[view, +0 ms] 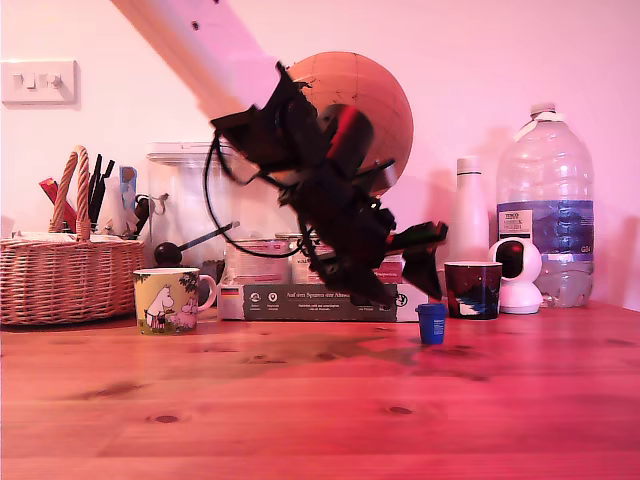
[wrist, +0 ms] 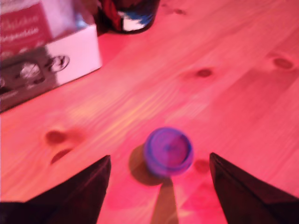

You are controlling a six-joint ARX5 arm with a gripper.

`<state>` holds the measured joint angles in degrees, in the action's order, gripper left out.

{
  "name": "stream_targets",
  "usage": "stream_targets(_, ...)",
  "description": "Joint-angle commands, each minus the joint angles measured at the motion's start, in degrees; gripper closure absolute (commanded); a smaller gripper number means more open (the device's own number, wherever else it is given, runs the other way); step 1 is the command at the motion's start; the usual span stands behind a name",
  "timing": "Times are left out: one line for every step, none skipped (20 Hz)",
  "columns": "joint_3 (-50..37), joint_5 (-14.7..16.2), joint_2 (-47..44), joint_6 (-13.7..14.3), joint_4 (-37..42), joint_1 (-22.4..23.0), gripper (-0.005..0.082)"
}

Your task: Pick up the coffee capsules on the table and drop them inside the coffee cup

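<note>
Blue coffee capsule [view: 432, 323]: one, standing upright on the bench [view: 320, 410], its long axis vertical and round face toward the wrist camera; no whitish-grey capsule can be made out in either view. Hand [view: 410, 275]: directly above the blue capsule and slightly toward the exterior view's left of it, not touching; fingers [wrist: 84, 189] spread wide, nothing held, the capsule centred in the gap between them in the wrist view. Judgement: the coming move is a short straight descent onto the capsule, then closing across its sides; little sideways correction looks needed. Dark cup [view: 472, 289]: just behind the capsule, to the exterior view's right of it, near but apart. Printed box [view: 310, 300]: behind the capsule, to its left in the exterior view. Coffee cup [view: 170, 300]: pale yellow-green with cartoon figures, well apart from the capsule on the exterior view's left, beyond the box. Wicker basket [view: 65, 275]: further left again, behind the coffee cup.
</note>
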<state>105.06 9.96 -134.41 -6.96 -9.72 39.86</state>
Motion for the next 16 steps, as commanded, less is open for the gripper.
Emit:
stream_targets(-0.02,-0.57,-2.51,-0.57,0.24,0.81,0.0163)
stream_targets(0.02,-0.57,-2.8,-0.74,-0.09,0.81,0.0163)
stream_targets(0.09,-0.48,-3.06,-1.03,-0.83,0.74,0.0163)
stream_targets(0.15,-0.42,-3.63,-1.2,-1.42,0.85,0.0163)
stream_targets(0.24,-0.42,-3.63,-1.2,-1.9,0.94,0.0163)
stream_targets(0.57,-0.44,-3.76,-1.2,-2.27,1.07,0.0163)
stream_targets(1.09,-0.61,-4.02,-1.68,-2.73,1.18,0.0163)
stream_targets(1.51,-0.98,-4.35,-2.36,-2.91,1.2,0.0163)
stream_targets(2.27,-1.64,-4.9,-2.45,-3.56,1.46,0.0163)
stream_targets(3.45,-2.12,-5.33,-2.49,-4.74,1.62,0.0163)
stream_targets(4.66,-3.06,-6.14,-2.49,-5.6,1.97,0.0163)
stream_targets(5.55,-3.89,-6.62,-2.05,-6.19,2.34,0.0163)
stream_targets(5.79,-3.56,-6.69,-2.05,-5.57,2.54,0.0163)
stream_targets(5.79,-3.61,-6.93,-1.9,-4.94,2.6,0.0163)
stream_targets(5.79,-3.58,-7.28,-1.9,-4.76,2.58,0.0163)
stream_targets(5.81,-3.28,-7.58,-2.49,-4.79,2.49,0.0164)
